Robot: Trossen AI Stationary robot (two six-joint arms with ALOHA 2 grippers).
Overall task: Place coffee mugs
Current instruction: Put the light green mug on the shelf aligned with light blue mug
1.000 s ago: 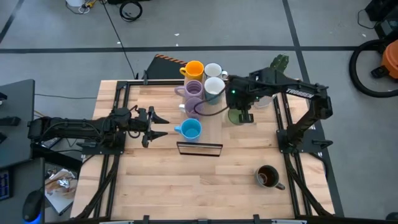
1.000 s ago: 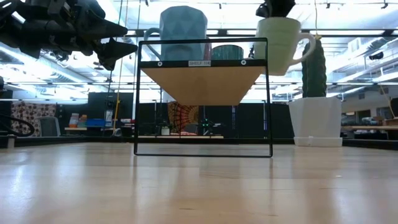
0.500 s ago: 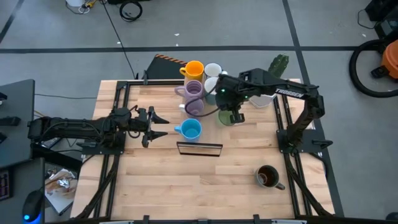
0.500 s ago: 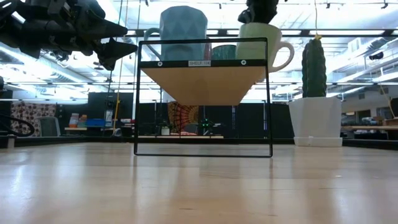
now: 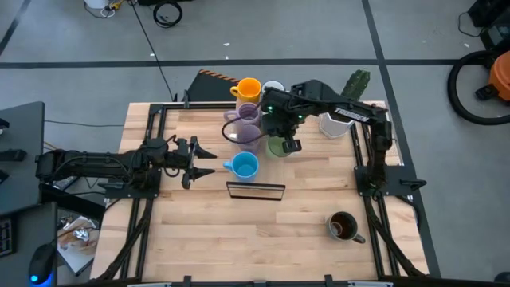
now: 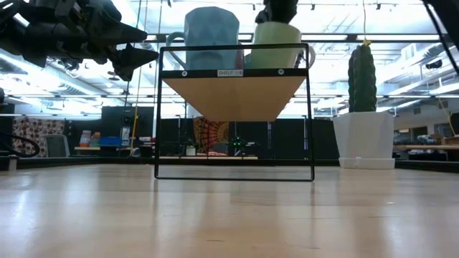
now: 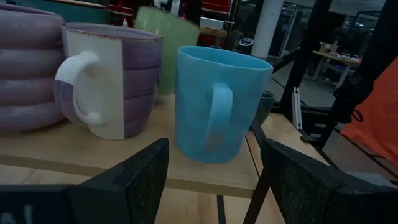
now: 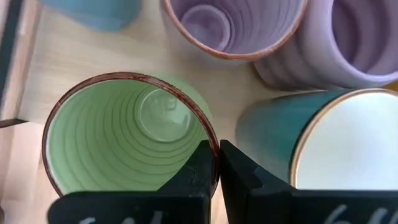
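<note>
Holding the green mug [image 8: 127, 134] upright by its rim, our right gripper [image 8: 217, 168] has its fingers clenched on the wall, over the shelf [image 6: 233, 97] beside the purple mugs [image 5: 247, 123]; placement lies straight below. Left gripper [image 5: 199, 162] waits released near the blue mug [image 5: 244, 166].

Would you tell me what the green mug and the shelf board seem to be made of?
Green mug: likely glazed ceramic, given its glossy ridged inside and brown rim. Shelf board: looks like pale wood with visible grain, though possibly laminate, in a thin dark frame, probably metal.
</note>
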